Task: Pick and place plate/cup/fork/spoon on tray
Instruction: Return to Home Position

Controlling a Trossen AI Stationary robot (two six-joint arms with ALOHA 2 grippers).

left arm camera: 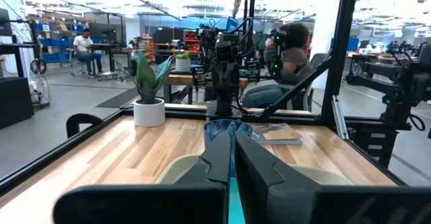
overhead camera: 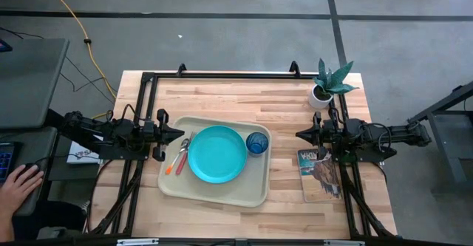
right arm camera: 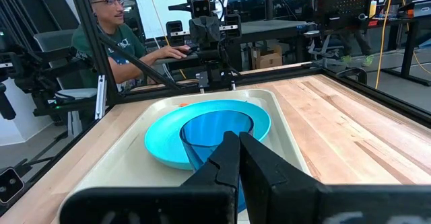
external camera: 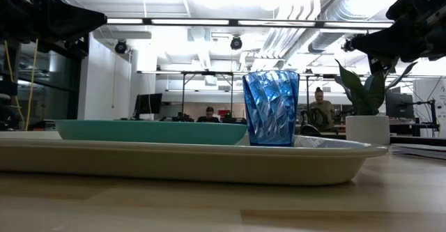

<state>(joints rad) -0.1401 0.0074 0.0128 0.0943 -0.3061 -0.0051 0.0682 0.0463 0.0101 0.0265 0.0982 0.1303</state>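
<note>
Butcher-block table (overhead camera: pixel 244 98) in an open workshop, with a few people sitting at desks way off in the back. Left gripper (overhead camera: pixel 177 134) hangs up in the air over the left rim of the tray (overhead camera: pixel 222 194), fingers pressed together and nothing in them. Right gripper (overhead camera: pixel 301 134) is the same deal: fingers closed on nothing, raised above bare wood to the right of the tray and pointing in at it.

Everything's sitting on the beige tray. The orange spoon (overhead camera: pixel 172 163) and pink fork (overhead camera: pixel 182 157) lie side by side along the left, spoon on the outside, fork right next to the plate (overhead camera: pixel 216 154). The turquoise plate takes up the middle. The blue cup (overhead camera: pixel 256 143) stands upright just beside the plate's right edge; can't tell if they actually touch.

Off the tray on the right there's a magazine (overhead camera: pixel 319 173) lying flat under the right arm, and a potted plant (overhead camera: pixel 325 87) near the far right corner. A person's hand (overhead camera: pixel 18 181) shows past the table's left side.
</note>
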